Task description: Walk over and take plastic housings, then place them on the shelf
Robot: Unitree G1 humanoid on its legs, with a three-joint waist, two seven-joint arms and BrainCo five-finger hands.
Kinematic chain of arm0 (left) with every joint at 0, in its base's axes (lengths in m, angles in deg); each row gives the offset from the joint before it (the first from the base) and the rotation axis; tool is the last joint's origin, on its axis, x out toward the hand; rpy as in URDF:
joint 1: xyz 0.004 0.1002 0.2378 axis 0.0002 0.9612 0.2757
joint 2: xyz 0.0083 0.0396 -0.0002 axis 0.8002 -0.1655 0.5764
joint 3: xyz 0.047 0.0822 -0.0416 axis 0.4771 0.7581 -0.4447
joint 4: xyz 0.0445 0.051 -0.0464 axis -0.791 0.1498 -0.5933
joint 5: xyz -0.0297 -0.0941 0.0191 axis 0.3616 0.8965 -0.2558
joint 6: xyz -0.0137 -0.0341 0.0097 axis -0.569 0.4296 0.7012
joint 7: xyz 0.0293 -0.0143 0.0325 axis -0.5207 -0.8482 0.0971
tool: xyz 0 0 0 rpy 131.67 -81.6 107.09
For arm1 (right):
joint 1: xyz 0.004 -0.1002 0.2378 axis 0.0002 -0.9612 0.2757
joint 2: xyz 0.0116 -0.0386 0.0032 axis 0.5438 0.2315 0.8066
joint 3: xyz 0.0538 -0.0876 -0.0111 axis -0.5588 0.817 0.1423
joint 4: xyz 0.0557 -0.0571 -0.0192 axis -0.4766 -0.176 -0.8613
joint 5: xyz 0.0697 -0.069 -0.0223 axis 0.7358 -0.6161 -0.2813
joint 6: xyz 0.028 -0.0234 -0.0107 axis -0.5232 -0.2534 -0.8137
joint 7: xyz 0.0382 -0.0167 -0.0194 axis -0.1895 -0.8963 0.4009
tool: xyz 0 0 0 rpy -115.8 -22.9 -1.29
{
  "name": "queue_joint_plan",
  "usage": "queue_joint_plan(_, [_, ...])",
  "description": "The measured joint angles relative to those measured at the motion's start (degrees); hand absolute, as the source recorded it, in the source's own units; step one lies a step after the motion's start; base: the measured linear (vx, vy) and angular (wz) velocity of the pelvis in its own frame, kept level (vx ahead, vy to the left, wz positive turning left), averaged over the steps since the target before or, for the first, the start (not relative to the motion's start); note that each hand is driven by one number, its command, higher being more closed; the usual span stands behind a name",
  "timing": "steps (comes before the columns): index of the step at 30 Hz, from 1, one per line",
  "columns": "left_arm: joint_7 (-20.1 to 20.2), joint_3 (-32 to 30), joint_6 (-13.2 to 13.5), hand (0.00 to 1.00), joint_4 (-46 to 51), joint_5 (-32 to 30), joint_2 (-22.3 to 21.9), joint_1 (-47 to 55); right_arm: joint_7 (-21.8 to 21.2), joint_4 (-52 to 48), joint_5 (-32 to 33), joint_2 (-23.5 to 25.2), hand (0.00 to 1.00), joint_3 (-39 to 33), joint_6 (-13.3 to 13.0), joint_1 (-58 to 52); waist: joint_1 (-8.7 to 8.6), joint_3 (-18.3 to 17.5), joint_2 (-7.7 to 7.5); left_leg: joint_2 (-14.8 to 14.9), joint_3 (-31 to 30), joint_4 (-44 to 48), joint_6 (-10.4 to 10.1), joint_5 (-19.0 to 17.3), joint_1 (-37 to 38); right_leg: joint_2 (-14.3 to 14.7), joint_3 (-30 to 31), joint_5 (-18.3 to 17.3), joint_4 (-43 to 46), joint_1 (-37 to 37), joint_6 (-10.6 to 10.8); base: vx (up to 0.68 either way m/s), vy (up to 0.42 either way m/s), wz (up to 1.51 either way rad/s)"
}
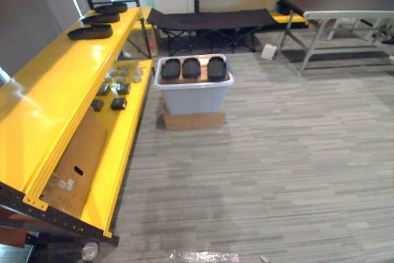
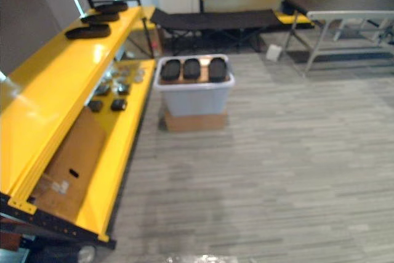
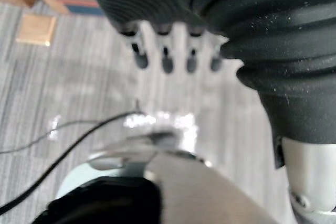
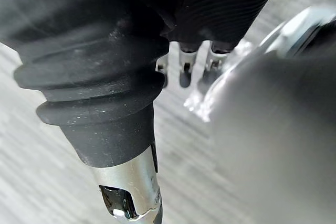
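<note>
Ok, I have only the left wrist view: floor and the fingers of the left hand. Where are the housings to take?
Observer: Three black housings lie side by side in a pale bin ahead.
Operator: And where do they go?
Observer: On the yellow shelf along the robot's left; three other housings already lie at its far end.
Operator: Is my other arm busy?
Observer: No, the right hand hangs empty, fingers relaxed.
</note>
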Motion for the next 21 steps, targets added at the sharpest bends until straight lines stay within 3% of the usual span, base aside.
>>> queue_joint_plan(3, [0.02,-0.3,0.04,0.0,0.05,0.5,0.27,-0.36,0.02,-0.08,-0.11,0.78,0.0,-0.7,-1.41,2.04,-0.02,1.05,-0.6,-0.05,0.12,-0.03,-0.42,-0.26,0.9,-0.06,-0.04,0.02,-0.26,0.94,0.42,0.01,0.0,0.0])
queue_joint_plan(8, [0.43,-0.72,0.02,0.0,0.04,1.64,0.29,-0.43,-0.3,-0.4,-0.57,1.02,0.0,-1.17,-1.42,3.82,0.0,1.87,-0.62,-0.16,0.09,-0.37,-0.65,-0.41,1.78,-0.27,-0.64,-0.36,-0.09,1.75,1.7,-0.03,-0.003,0.03])
queue_joint_plan(11, [0.44,-0.82,0.02,0.0,0.01,2.12,0.2,-0.37,-0.47,-0.45,-0.57,1.05,0.0,-1.17,-1.06,3.83,0.0,1.98,-0.44,-0.16,0.07,-0.45,-0.65,-0.41,1.78,-0.28,-1.14,-0.39,-0.1,1.75,1.73,-0.05,-0.009,0.01])
queue_joint_plan(17, [0.53,-0.87,0.2,0.0,-0.02,2.02,0.16,-0.21,-2.79,-0.27,-3.42,0.69,0.0,-1.16,3.02,4.12,-0.06,2.05,-0.42,-0.36,-0.04,-0.52,-0.46,-0.29,1.86,-0.48,-1.53,-0.58,-0.13,1.76,1.42,-0.06,0.001,0.0])
queue_joint_plan(19, [0.57,-0.87,0.22,0.0,-0.03,1.96,0.17,-0.21,-2.7,-0.17,-5.48,0.61,0.0,-1.07,3.22,4.19,-0.07,2.17,-0.63,-0.5,-0.13,-0.54,-0.35,-0.22,1.86,-0.6,-1.69,-0.58,-0.2,1.81,1.41,-0.05,0.017,0.04])
queue_joint_plan(21, [0.59,-0.83,0.21,0.0,-0.07,1.93,0.17,-0.22,-0.29,0.12,-8.92,0.8,0.0,-1.0,1.75,4.17,-0.14,2.25,-0.77,-0.87,-0.32,-0.54,-0.33,-0.21,1.87,-0.91,-2.35,-0.57,-0.48,2.2,1.41,-0.02,0.022,0.11])
